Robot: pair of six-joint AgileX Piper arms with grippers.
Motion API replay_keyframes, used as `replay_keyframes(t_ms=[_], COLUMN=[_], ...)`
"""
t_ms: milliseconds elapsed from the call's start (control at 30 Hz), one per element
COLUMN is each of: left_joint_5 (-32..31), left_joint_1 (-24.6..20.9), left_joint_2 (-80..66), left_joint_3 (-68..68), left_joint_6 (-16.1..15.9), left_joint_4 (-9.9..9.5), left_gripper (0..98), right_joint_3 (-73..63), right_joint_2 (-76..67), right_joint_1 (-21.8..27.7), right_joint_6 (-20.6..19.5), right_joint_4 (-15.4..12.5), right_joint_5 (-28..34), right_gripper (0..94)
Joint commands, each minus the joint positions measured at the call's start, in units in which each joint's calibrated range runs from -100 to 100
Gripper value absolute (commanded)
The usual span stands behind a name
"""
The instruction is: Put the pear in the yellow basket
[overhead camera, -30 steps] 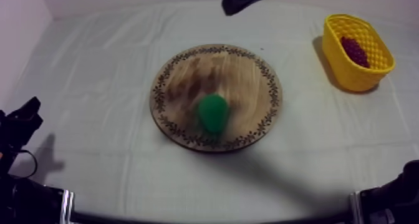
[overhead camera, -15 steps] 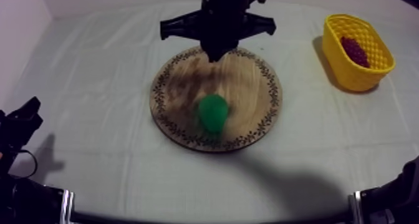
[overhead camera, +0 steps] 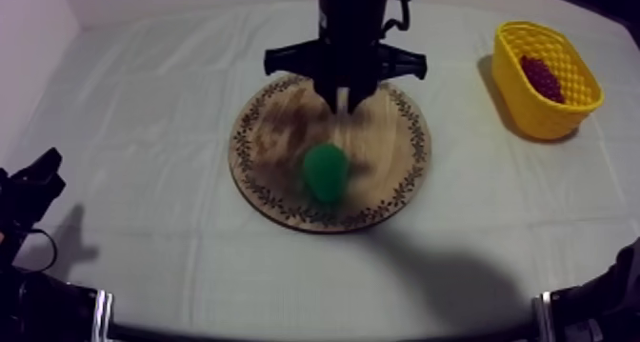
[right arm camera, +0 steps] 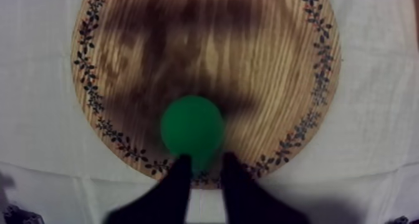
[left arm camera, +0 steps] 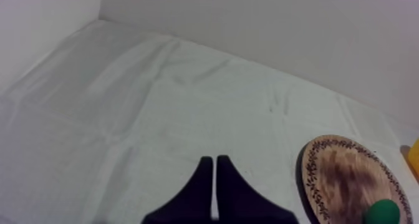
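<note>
The step in hand is judged to be the approach to the pear [overhead camera: 326, 171]; nothing is held yet. The right pincer [overhead camera: 345, 100] is seen over the far part of the wooden board [overhead camera: 390, 136], its fingers apart with nothing between them. The pear lies on the near half of the board, close to the patterned rim and apart from the pincer. In the right wrist view it is seen just beyond the fingertips [right arm camera: 182, 161], roughly in line with the gap and not yet enclosed.

The left pincer [left arm camera: 215, 170] is held with its fingers together as a narrow wedge over the bare surface [overhead camera: 143, 127], well apart from the board.

For the next move, the right pincer would need to be lowered and brought astride the pear, then closed across its widest part, since a rounded toy may be expected to slip. The yellow basket [overhead camera: 533, 117], in which a bunch of grapes [overhead camera: 541, 77] lies, stands well apart, at the far right.
</note>
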Motion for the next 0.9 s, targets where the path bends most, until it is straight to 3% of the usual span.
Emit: replay_keyframes(t_ms=[0, 133, 300, 500, 867], left_joint_5=[-0.01, -0.01, -0.01, -0.01, -0.01], left_joint_1=[0.01, 0.01, 0.01, 0.01, 0.01], left_joint_2=[0.00, 0.00, 0.00, 0.00, 0.00], left_joint_3=[0.00, 0.00, 0.00, 0.00, 0.00], left_joint_6=[0.02, 0.02, 0.02, 0.02, 0.02], left_joint_4=[-0.02, -0.02, -0.02, -0.02, -0.02], left_gripper=[0.1, 0.1, 0.1, 0.1, 0.1], right_joint_3=[0.16, 1.05, 2.25, 5.14, 10.98], right_joint_2=[-0.17, -0.73, -1.21, -1.28, 0.55], right_joint_1=[0.11, 0.44, 0.38, -0.01, -0.89], right_joint_6=[0.40, 0.88, 1.29, 2.16, 3.70], right_joint_4=[-0.52, -1.47, -2.19, -3.03, -4.39], right_joint_5=[0.17, 0.17, 0.09, -1.70, -8.76], right_gripper=[49.3, 72.7, 84.1, 89.0, 87.8])
